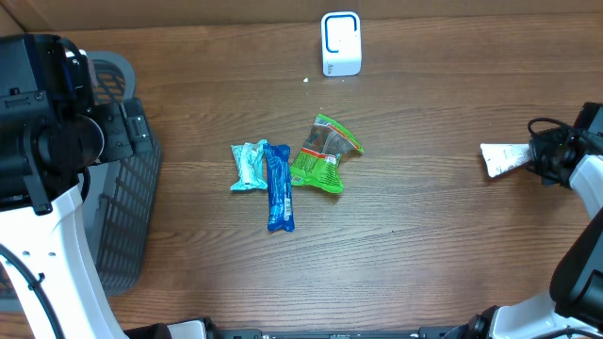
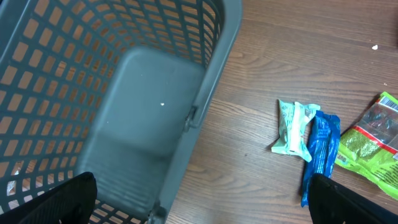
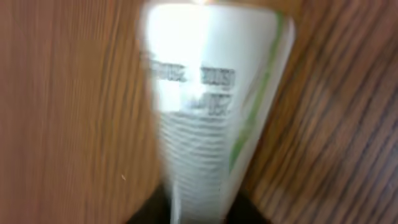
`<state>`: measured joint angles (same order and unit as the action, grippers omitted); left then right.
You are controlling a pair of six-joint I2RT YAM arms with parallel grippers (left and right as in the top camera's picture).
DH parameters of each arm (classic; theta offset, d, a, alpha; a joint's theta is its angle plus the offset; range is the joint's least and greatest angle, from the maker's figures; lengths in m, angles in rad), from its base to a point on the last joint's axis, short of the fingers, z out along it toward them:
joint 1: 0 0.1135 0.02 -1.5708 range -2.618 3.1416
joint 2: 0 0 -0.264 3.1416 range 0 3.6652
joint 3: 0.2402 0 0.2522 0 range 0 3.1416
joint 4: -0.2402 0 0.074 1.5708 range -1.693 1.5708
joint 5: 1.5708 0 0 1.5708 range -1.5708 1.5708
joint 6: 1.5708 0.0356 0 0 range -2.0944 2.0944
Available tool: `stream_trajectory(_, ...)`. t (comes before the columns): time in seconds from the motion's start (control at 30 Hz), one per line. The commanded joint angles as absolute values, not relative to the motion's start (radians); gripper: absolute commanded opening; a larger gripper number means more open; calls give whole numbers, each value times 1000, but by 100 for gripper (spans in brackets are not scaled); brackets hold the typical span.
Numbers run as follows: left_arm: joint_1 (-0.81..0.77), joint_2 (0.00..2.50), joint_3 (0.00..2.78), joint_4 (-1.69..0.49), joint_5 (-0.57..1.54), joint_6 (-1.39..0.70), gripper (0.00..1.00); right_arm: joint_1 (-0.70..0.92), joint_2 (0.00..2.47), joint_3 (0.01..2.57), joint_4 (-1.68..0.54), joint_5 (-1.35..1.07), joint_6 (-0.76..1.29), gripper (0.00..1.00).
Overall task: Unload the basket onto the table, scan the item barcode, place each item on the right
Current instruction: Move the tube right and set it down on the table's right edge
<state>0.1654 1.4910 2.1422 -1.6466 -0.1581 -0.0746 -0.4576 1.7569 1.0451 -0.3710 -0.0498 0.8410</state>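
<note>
While the white packet [image 1: 502,158] sits at 3 o'clock in the right gripper [image 1: 537,155], whose hold is too blurred to tell, presentation seems pending: next, let go of it on the table. The left gripper [image 2: 205,202] stands wide, empty.

White packet [image 1: 504,157] (green stripe); blue wrapper [image 1: 279,188]; grey lattice basket [image 1: 127,217].

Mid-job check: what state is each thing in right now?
left gripper: open, above basket.
right gripper: at white packet, grip unclear.
white packet: at right gripper's tip.
blue packet: lying flat, mid-table.
pale packet: flat, touching blue packet.
green packet: flat, crumpled.
scanner: upright, nothing in front.
basket: upright.
</note>
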Motion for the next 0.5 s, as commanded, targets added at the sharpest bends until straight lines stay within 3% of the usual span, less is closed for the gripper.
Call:
stream_trajectory(0.0,170,1498,2160,-1645,-164,-64,100,-458,1728,1053,-360,-63,784,65)
stream_trajectory(0.07,170,1498,2160,-1645,-164,-64,99,-458,1726,1066,-363,-162,692,85)
stream_trajectory(0.1,170,1498,2160,-1645,-164,-64,100,-458,1722,1076,-371,-202,663,100)
stream_trajectory(0.3,170,1498,2160,-1645,-164,-64,100,-434,1648,1164,-469,-411,540,98)
stream_trajectory(0.47,170,1498,2160,-1645,-164,-64,100,-319,1617,1189,-513,-509,439,96)
